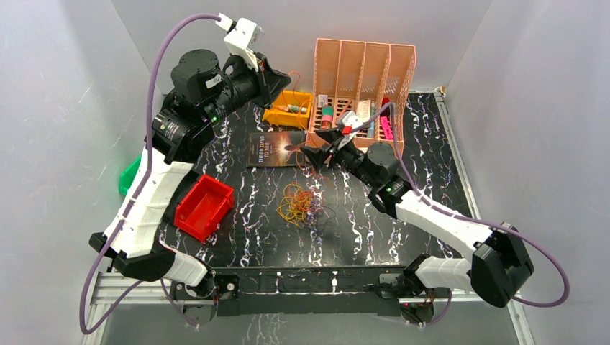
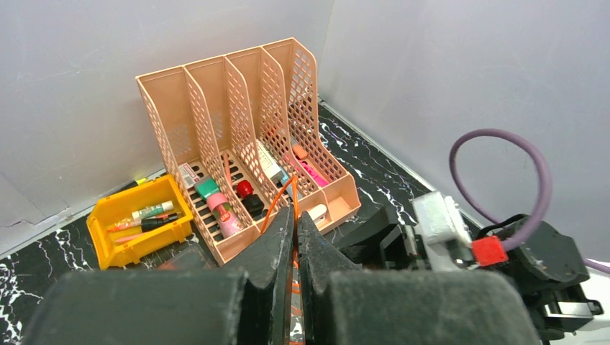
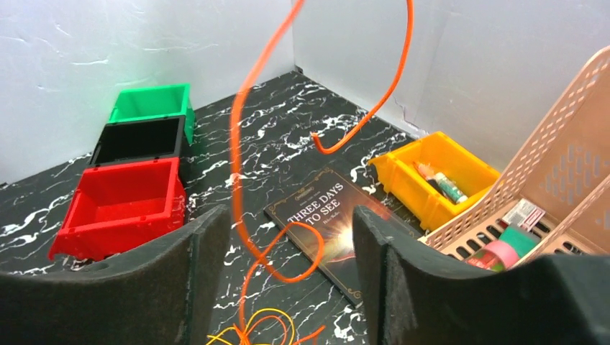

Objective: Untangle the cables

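- Left wrist: left gripper (image 2: pixel 296 223) is pinched tight on the orange cable (image 2: pixel 276 206), raised above the table (image 1: pixel 360 241).
- Right wrist: right gripper (image 3: pixel 290 223) has its jaws spread wide, with the orange cable hanging loose between them.
- Top external: the tangled cables (image 1: pixel 298 203) are heaped mid-table, just beside the book (image 1: pixel 275 149) and below the right gripper.
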Available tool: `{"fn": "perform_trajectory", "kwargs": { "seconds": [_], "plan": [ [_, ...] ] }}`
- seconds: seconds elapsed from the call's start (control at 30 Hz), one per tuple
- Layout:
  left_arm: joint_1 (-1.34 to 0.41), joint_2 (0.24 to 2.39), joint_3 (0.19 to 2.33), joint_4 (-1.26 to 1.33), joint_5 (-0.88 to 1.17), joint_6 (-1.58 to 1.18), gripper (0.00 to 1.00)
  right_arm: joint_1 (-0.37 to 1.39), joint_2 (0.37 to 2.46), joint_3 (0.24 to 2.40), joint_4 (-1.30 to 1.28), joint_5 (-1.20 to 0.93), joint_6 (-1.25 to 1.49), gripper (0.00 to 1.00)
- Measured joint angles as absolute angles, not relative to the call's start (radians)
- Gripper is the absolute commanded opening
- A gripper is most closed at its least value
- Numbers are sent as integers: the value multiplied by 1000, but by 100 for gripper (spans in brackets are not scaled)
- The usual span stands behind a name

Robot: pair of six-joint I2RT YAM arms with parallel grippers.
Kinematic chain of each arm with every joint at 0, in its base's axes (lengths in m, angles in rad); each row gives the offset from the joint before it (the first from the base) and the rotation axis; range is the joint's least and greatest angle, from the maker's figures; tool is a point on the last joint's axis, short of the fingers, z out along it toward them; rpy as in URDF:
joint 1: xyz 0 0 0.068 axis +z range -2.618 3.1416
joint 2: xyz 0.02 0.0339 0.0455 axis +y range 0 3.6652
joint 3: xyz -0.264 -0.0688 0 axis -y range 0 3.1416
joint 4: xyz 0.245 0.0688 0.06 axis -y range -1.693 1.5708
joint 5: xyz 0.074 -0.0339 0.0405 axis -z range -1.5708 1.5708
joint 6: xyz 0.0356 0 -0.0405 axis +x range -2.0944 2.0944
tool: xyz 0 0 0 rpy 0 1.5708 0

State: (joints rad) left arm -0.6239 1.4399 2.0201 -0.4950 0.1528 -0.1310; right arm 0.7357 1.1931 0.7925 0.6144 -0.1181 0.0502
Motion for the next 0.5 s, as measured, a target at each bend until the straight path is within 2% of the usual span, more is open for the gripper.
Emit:
{"fn": "perform_trajectory", "kwargs": {
  "seconds": [0.17, 0.23, 0.3, 0.47, 0.5],
  "plan": [
    [-624, 1440, 2019, -495, 153, -131, 0, 736, 1243, 810, 597, -84, 28, 29],
    [-624, 1440, 2016, -495, 152, -131, 0, 736, 1245, 817, 589, -79, 24, 11],
    [-624, 1439, 2009, -494, 149, -131, 0, 736, 1243, 824, 582, -78, 22, 0],
    [-624, 1432, 1971, -495, 117, -131, 0, 736, 1209, 829, 537, -73, 26, 0],
    [-624, 1431, 1960, -496, 100, -132, 4, 736, 1196, 831, 518, -72, 26, 0]
  ]
}}
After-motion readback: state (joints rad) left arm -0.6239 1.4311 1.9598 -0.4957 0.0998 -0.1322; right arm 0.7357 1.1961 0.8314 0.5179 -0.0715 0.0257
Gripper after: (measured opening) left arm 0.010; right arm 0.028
